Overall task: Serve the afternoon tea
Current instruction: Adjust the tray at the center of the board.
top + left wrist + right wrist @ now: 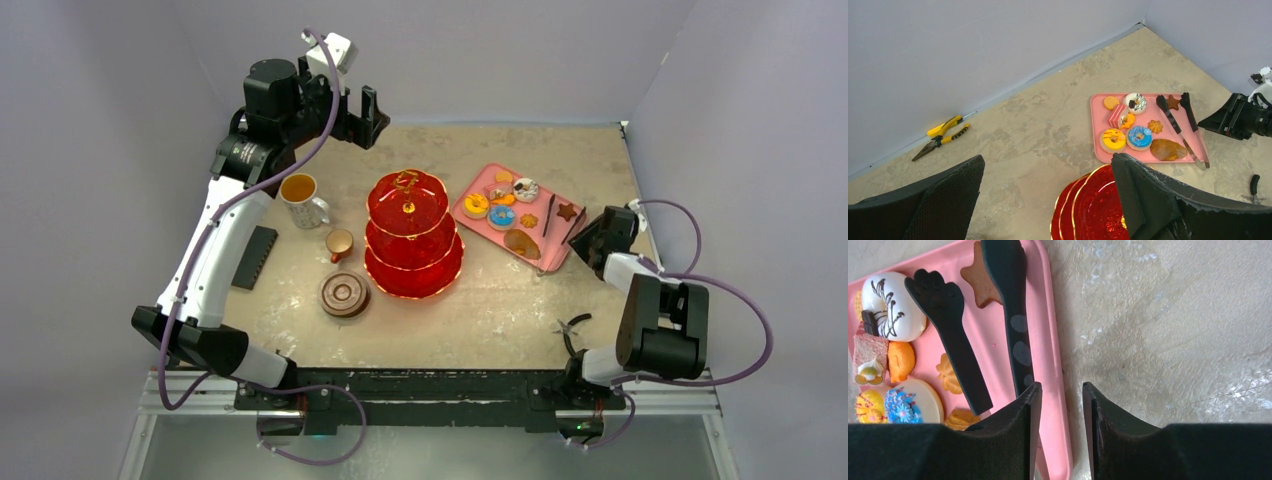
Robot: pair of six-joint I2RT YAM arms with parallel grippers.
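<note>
stand: red three-tier stand (413, 235) with gold handle, upright mid-table, tiers look bare
mug: white mug (302, 199) of amber tea, left of the stand, well apart from it
cup: small brown cup (339, 243) just beside the stand's bottom tier, on its left
saucer: brown saucer (344, 295) near the cup on the near side, cup not on it
pastries: colourful pastries (1128, 130) all on the pink tray (463, 210), right of the stand
tongs: black tongs (953, 335) lying on the tray's right part, one arm along its rim
left gripper: left gripper (1048, 170) raised at the far-left, fingers spread wide, nothing between them
right gripper: right gripper (1061, 395) at the tray's right end, fingers a narrow gap apart over the tray rim, contact with rim or tongs can't tell
other: yellow pliers (943, 136) by the back wall; black ridged strip (255, 257) at left table edge
</note>
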